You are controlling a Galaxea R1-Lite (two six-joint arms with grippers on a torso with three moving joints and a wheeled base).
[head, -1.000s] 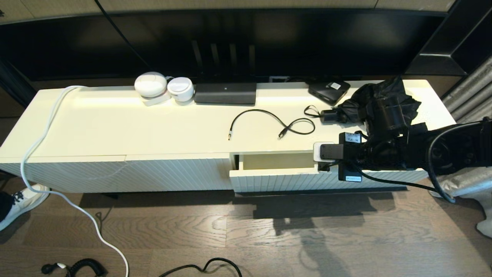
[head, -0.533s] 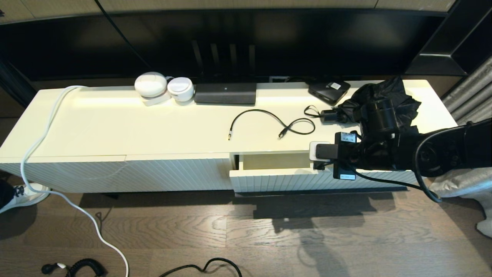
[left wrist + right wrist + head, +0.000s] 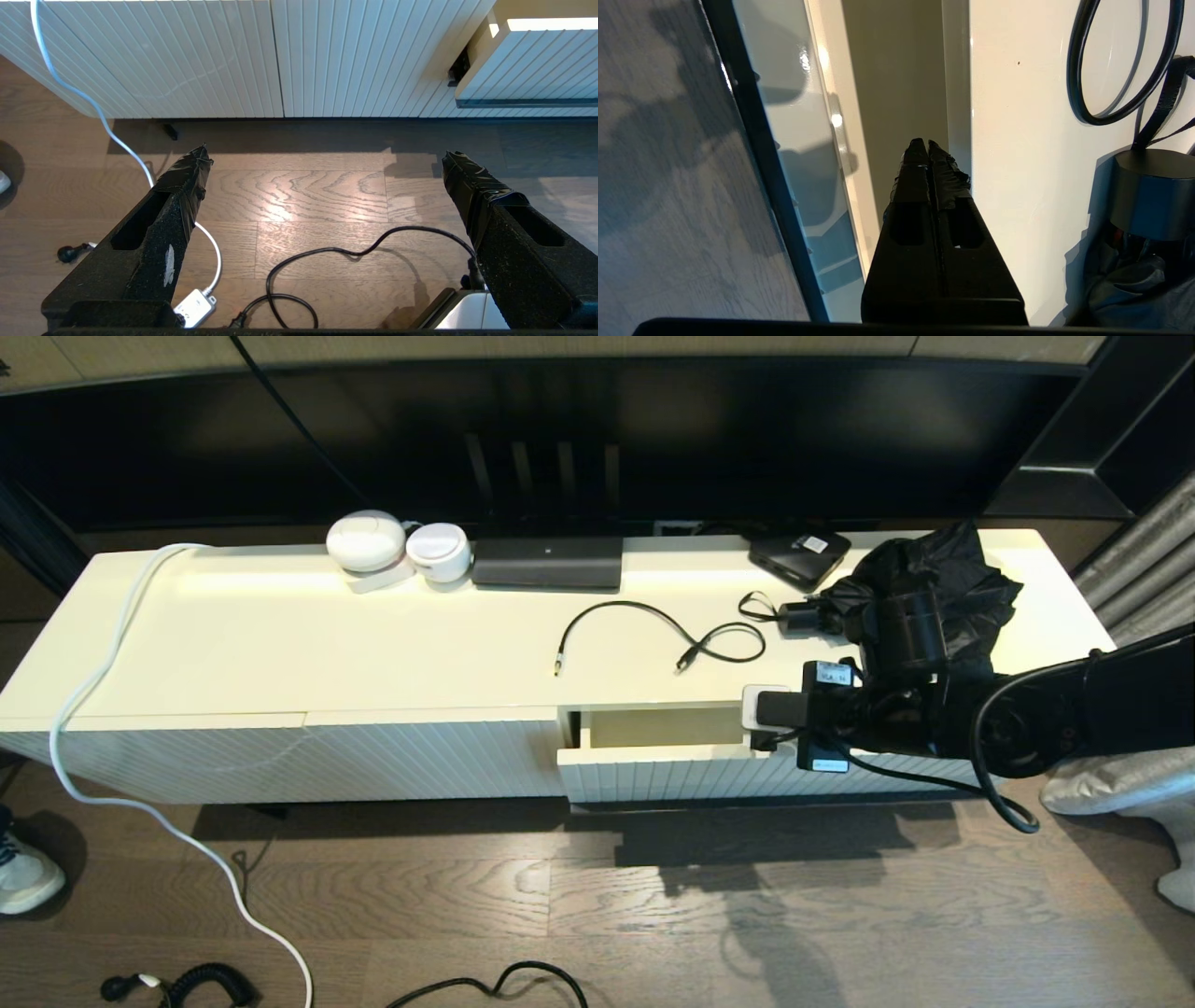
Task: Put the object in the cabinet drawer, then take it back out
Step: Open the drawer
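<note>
Two arms concern you, and only one is at work. Low in the left wrist view, the left gripper (image 3: 322, 161) hangs over bare wood floor, jaws spread wide, with a black floor cable (image 3: 327, 261) looping beneath it.

Your right gripper (image 3: 928, 145) is clenched on nothing, its tips over the drawer's open gap. At centre right of the head view, the cabinet drawer (image 3: 667, 765) stands pulled part way out; its ribbed front edge and the cabinet top (image 3: 280, 635) leave a narrow slot of cream interior free. Beyond, on the top, lie a looped black cable (image 3: 691, 639) and a folded black umbrella (image 3: 934, 574).

Against a second ago, the right gripper has slid leftward along the slot, covering more of it.
</note>
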